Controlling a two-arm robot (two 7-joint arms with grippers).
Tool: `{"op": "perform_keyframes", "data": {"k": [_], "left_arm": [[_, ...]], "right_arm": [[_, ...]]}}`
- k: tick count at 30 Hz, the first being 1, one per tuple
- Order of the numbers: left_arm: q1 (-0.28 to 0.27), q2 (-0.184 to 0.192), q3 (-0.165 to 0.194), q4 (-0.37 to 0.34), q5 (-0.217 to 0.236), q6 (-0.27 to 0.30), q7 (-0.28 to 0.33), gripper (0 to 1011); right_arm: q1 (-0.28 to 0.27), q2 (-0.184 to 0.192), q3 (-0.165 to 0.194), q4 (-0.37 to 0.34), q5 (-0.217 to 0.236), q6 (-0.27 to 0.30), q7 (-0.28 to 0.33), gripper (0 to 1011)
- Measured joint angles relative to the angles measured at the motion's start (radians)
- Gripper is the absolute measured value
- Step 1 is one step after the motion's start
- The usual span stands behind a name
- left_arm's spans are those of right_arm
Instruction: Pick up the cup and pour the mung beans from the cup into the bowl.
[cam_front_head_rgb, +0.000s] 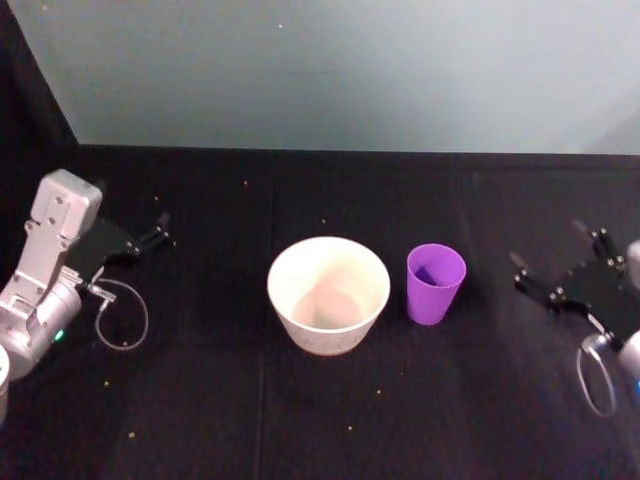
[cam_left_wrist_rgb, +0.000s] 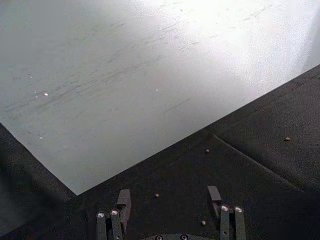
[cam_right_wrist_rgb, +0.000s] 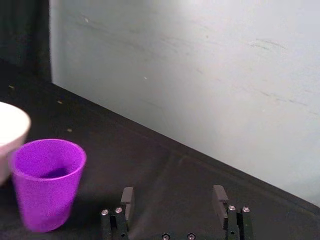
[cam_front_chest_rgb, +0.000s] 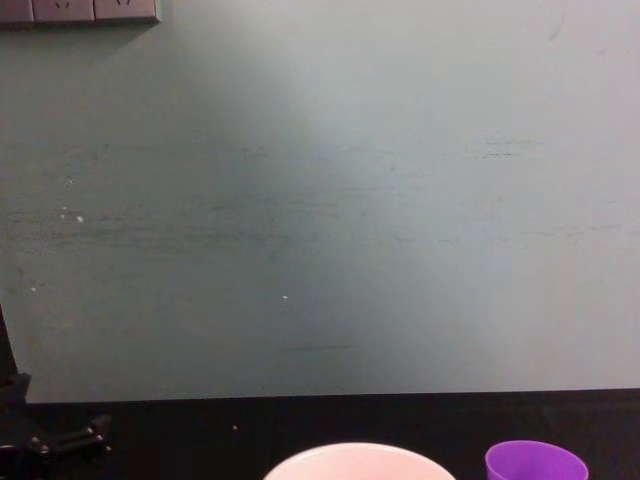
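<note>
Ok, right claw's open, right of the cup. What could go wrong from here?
1. The cup stands close beside the bowl, so the right claw could bump the bowl while closing in.
2. The tapered cup could slip or tip in a loose grip, spilling its contents.
The left claw sits idle at far left.

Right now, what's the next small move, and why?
Probably bring the right gripper in toward the cup. It is open and sits off the cup's right side, with nothing between them, while the left gripper is away on the far side of the bowl. The cup stands upright beside the bowl, untouched, so a grasp has to come before any pour.
</note>
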Motion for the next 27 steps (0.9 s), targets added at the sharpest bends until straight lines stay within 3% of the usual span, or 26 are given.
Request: {"op": "perform_keyframes", "data": {"k": [4,7,10,14,21,27], "left_arm": [[0.0,0.0,0.0,0.0,0.0,0.0,0.0,1000],[0.0,0.0,0.0,0.0,0.0,0.0,0.0,1000],[0.0,0.0,0.0,0.0,0.0,0.0,0.0,1000],[0.0,0.0,0.0,0.0,0.0,0.0,0.0,1000],[0.0,0.0,0.0,0.0,0.0,0.0,0.0,1000],[0.0,0.0,0.0,0.0,0.0,0.0,0.0,1000]], "right_arm": [[-0.056,0.026,0.029,-0.024,0.053,-0.055,0.051,1003],[-0.093,0.043,0.042,-0.026,0.125,-0.106,0.138,1003],[-0.102,0.047,0.04,-0.015,0.165,-0.133,0.205,1003],[-0.09,0.034,0.019,0.026,0.234,-0.162,0.339,1003],[-0.049,-0.022,-0.014,0.09,0.258,-0.156,0.426,1003],[-0.009,-0.082,-0.03,0.132,0.223,-0.149,0.422,1003]]}}
